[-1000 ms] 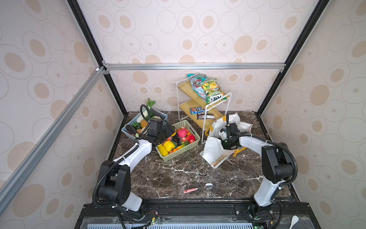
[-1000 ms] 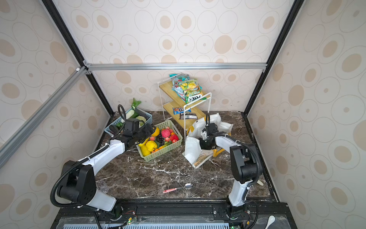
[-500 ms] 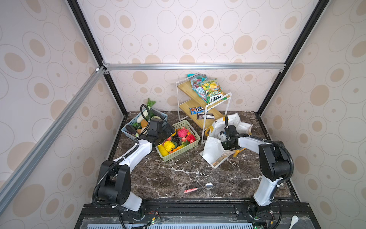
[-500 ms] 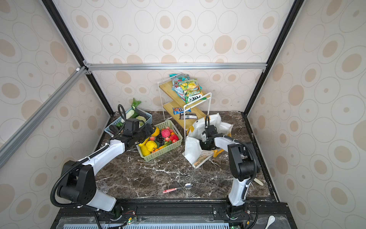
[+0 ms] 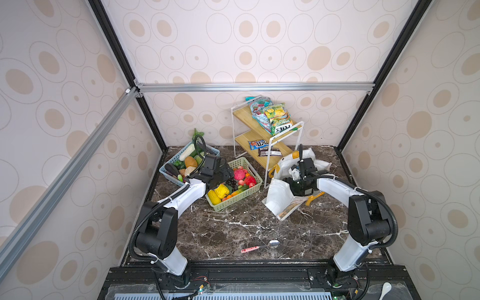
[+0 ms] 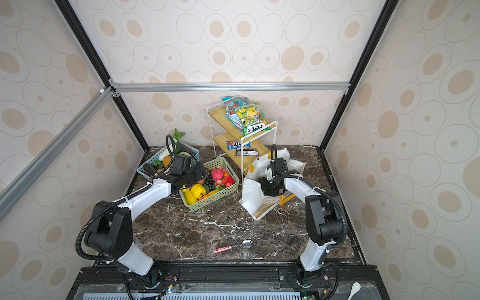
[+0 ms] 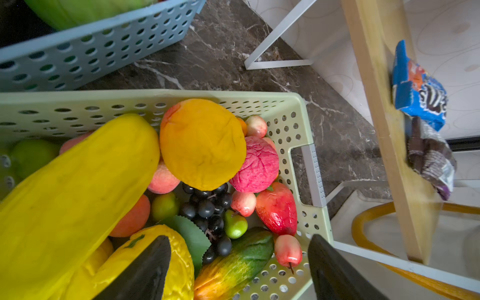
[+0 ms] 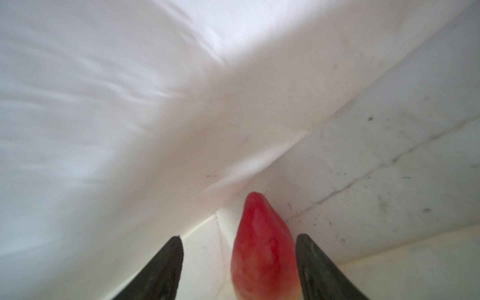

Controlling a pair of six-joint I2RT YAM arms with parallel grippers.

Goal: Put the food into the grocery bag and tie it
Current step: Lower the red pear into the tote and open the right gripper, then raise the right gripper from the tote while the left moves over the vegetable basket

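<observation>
Marble, dark and veined with white, was seen as the table [image 5: 233,226] in both top views. The white grocery bag [image 5: 279,201] lay slumped open at the table's right, just beside a wooden shelf rack [image 5: 262,135]. The right arm was seen plunged into the bag's mouth, its fingers hidden by fabric. A green basket [image 5: 235,204] and a blue basket [image 5: 168,178], both heaped with food, were seen at the left, and a spoon [image 5: 262,246] near the front edge.

Only the right wrist view showed the bag's inside. There the right gripper [image 8: 239,237] was held with jaws parted around a red pointed piece of food [image 8: 262,246]. The piece lay against one finger, with a clear gap at the other.

Only the left wrist view showed the left gripper [image 7: 239,238] plainly. It was spread wide above the green basket, with nothing gripped, over a grape bunch [image 7: 207,207].
</observation>
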